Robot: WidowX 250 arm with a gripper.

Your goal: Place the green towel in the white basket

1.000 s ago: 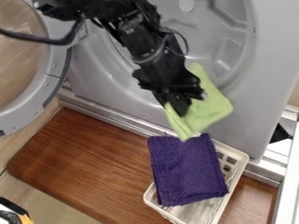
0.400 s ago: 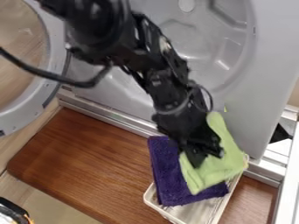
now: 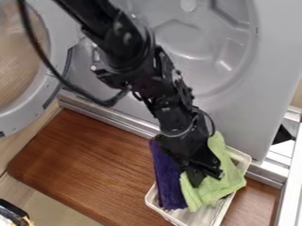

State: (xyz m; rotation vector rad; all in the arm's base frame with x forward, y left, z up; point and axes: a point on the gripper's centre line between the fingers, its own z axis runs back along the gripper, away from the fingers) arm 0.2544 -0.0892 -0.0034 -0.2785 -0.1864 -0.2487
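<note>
Sinking lower than in the earlier views, the gripper point(image 3: 197, 178) has come down from in front of the washing machine point(image 3: 239, 110) to the white basket point(image 3: 151, 200). Its fingers are closed on the green towel point(image 3: 219, 190), pinching it with folds bunched about them. The green towel, which hung above the basket at first, now drapes over its right side, one edge reaching the rim. It covers much of the purple towel point(image 3: 167, 183), leaving mainly a strip on the left in sight.
</note>
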